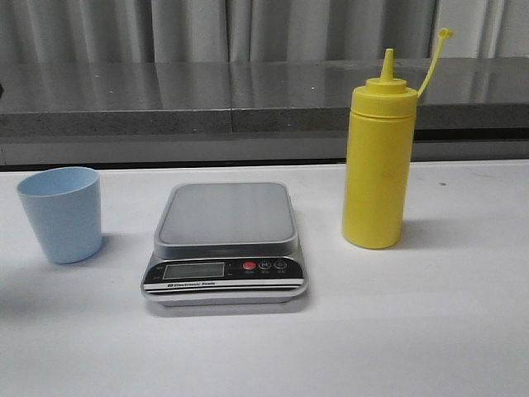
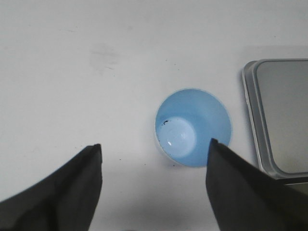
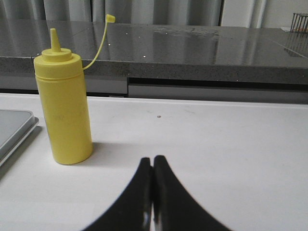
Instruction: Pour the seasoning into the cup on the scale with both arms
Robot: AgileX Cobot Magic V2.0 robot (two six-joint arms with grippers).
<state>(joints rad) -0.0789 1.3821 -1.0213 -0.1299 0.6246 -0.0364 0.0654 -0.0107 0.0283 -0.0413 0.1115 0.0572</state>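
The cup (image 1: 61, 212) was seen upright and empty on the white tabletop (image 1: 430, 331), just left of the scale (image 1: 226, 241), whose platform was bare. The seasoning (image 1: 378, 165) was stood to the scale's right, uncapped, its cap strap arched aside. The opening step was judged to be in hand: the left end effector (image 2: 155, 166) was held wide apart above the cup, nothing gripped. A descent around the cup's wall and a transfer onto the platform would be called for next. The right end effector (image 3: 153, 180) was pressed closed, empty, apart from the bottle. No obstruction was seen; a grey counter (image 1: 165, 99) lay behind.
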